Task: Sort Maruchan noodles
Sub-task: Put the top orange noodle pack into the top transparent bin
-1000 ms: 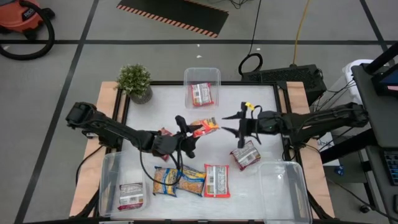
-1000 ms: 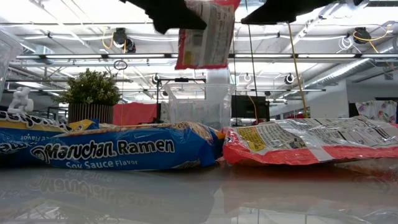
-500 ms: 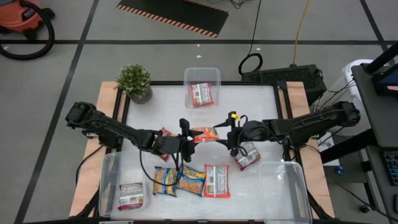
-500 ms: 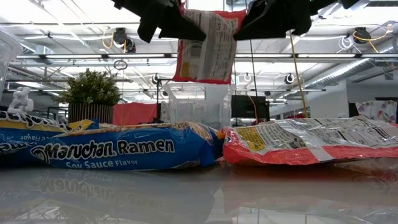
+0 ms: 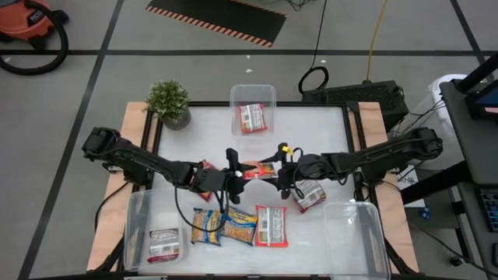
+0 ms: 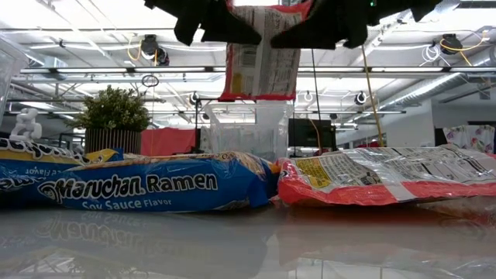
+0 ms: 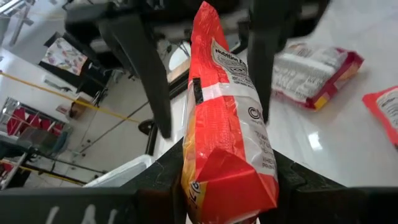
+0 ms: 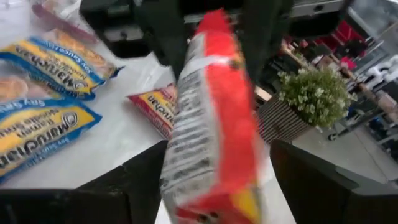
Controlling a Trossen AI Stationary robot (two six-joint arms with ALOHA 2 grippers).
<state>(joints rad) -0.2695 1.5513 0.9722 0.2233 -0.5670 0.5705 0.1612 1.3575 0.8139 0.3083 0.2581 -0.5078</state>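
— White table (image 5: 327, 136): which bins hold anything?
— Near-left bin (image 5: 138, 225) has one packet (image 5: 164, 245); far bin (image 5: 253, 97) has one (image 5: 251, 117); near-right bin (image 5: 354, 237) is bare.
— And the grippers?
— Left gripper (image 5: 232, 168) is clamped on a red packet (image 5: 257, 168) held above mid-table; right gripper (image 5: 282, 165) straddles its other end, jaws apart.
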